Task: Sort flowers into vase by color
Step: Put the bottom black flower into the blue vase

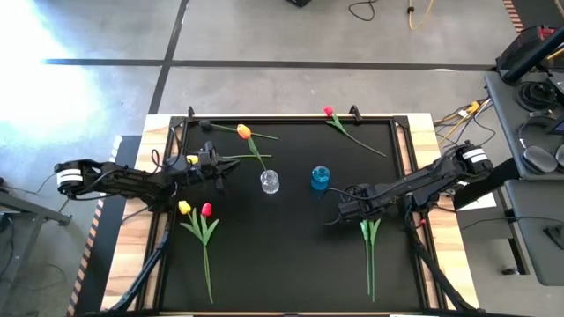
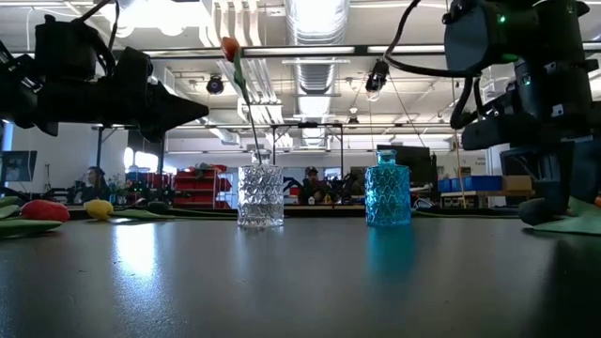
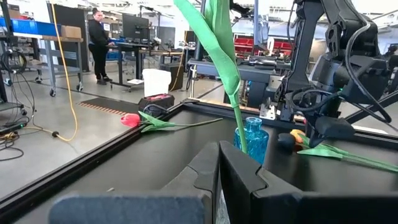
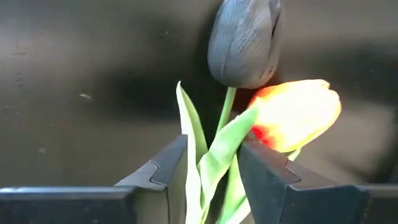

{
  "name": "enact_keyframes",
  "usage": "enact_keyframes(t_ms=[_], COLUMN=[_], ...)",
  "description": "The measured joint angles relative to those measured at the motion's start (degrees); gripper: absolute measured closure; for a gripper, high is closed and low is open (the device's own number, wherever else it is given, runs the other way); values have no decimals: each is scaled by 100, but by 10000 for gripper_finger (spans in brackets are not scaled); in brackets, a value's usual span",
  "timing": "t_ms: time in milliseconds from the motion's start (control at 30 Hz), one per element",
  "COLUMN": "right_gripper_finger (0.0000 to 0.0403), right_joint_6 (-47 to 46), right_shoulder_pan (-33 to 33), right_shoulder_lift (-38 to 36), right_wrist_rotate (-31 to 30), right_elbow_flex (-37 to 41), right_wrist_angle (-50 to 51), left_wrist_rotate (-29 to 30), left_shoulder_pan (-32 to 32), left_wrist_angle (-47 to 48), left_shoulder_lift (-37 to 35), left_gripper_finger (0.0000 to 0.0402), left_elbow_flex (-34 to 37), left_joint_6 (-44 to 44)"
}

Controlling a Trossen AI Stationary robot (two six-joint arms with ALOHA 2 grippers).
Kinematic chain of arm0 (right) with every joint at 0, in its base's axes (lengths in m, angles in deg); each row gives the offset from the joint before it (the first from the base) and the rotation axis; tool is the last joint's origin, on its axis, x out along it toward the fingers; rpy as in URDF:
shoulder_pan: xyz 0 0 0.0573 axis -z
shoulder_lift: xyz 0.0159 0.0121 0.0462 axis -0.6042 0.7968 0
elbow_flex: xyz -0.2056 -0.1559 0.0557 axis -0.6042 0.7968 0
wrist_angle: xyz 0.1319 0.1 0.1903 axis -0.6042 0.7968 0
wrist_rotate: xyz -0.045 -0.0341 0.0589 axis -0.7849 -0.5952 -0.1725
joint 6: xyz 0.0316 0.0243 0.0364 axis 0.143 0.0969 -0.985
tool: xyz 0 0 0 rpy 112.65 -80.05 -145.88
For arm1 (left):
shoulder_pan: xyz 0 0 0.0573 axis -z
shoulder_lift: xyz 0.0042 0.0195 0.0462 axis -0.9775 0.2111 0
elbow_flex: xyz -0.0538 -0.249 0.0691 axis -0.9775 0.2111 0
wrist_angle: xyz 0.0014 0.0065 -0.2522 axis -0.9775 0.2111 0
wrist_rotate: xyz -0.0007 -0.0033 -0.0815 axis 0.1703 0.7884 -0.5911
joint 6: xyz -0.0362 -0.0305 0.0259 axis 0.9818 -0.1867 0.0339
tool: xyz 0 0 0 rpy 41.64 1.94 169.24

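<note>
An orange tulip (image 1: 244,131) stands in the clear glass vase (image 1: 270,181), its stem leaning against the rim toward the far left. The blue vase (image 1: 320,178) stands right of it. My right gripper (image 4: 212,149) points down, open. Its fingers stand on either side of the stems and leaves of two tulips lying on the mat, one with an orange-yellow head (image 4: 295,115) and one with a dark grey head (image 4: 242,40). Their stems (image 1: 370,255) run toward the near edge. My left gripper (image 1: 222,169) waits shut and level, left of the clear vase.
A red tulip (image 1: 329,112) lies at the far edge. A yellow tulip (image 1: 184,208) and a red one (image 1: 206,210) lie together at the near left. The black mat has a raised frame (image 1: 405,132). A person (image 3: 98,43) stands in the room beyond.
</note>
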Motion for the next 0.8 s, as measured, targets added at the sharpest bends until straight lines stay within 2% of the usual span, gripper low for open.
enact_keyframes(t_ms=[333, 600, 800], right_gripper_finger=[315, 315, 366], right_joint_6=[50, 203, 782], right_shoulder_pan=[0, 0, 0], right_shoulder_lift=[187, 231, 44], right_wrist_rotate=[0, 15, 4], right_elbow_flex=[95, 251, -59], right_wrist_angle=[-136, -228, -459], left_wrist_rotate=[-1, -2, -2], left_shoulder_pan=[0, 0, -2], left_wrist_angle=[20, 17, 17], left_shoulder_lift=[10, 10, 10], left_gripper_finger=[402, 402, 402], left_elbow_flex=[0, 0, 0], left_joint_6=[44, 86, 88])
